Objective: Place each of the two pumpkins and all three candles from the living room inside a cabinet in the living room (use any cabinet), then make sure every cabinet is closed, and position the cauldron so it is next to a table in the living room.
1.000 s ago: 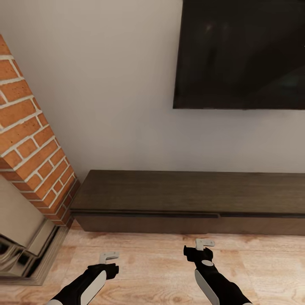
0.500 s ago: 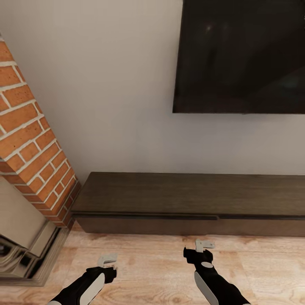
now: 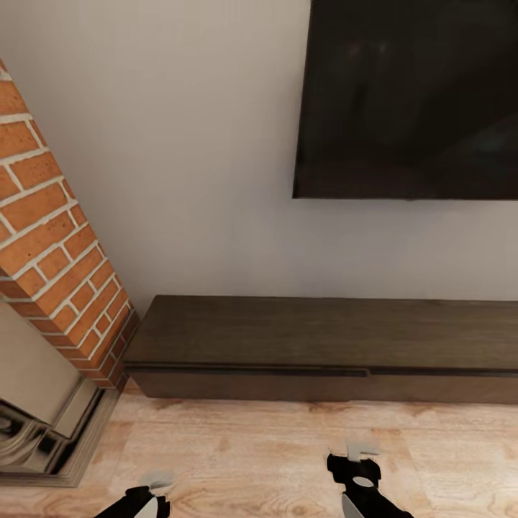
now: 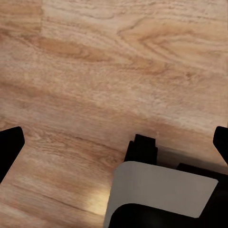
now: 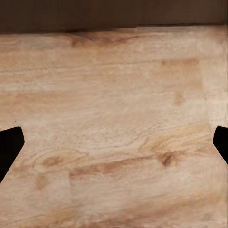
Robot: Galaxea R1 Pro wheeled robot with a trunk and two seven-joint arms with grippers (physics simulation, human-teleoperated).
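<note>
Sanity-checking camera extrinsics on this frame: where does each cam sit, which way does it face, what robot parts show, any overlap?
Head view: on the robot's head, facing forward and down at the cabinet, the TV, the brick fireplace and the wood floor; left tool and right tool at the bottom edge.
Left wrist view: on the left arm, facing the floor; black fingertips at both sides, grey-white robot part below.
Right wrist view: on the right arm, facing floor and cabinet base; black fingertips.
Shared: the wood floor in all three views.

Open wooden floor ahead, bare up to the cabinet. Blocked beyond by its shut drawer fronts along the wall. Hemmed at left by brick chimney and grey fireplace base. Overhung above by dark television.
</note>
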